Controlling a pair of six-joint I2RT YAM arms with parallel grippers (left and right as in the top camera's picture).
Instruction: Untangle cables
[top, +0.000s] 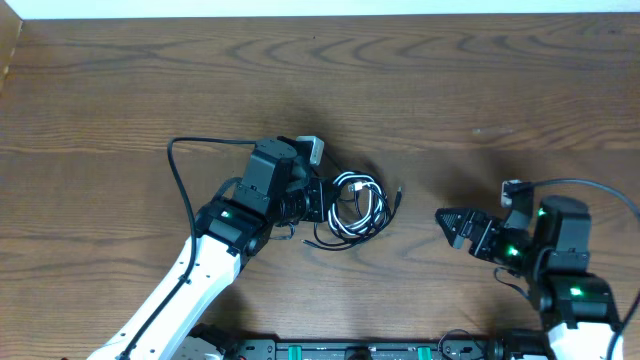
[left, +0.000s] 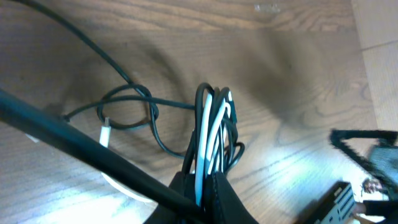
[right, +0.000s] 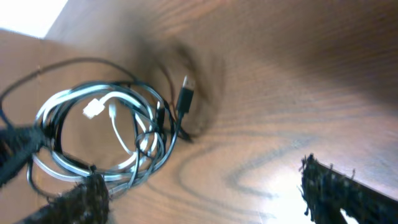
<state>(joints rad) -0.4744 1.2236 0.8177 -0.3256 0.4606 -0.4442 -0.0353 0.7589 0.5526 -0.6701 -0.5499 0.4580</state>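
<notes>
1. The left gripper (top: 312, 198) is clamped tight on the cables (top: 355, 208), a coil of black cords and one white cord that hangs just beyond its fingertips above the wooden table (top: 450, 90).
2. The right gripper (top: 448, 222) stands wide open and empty, with the coil ahead of its jaws and apart from them.
3. A black plug (right: 185, 96) juts from the side of the coil nearest the right gripper.

left hand (top: 322, 198) pinched closed (arm (top: 190, 265) stretched inward), right hand (top: 450, 222) spread wide — pointing inward
</notes>
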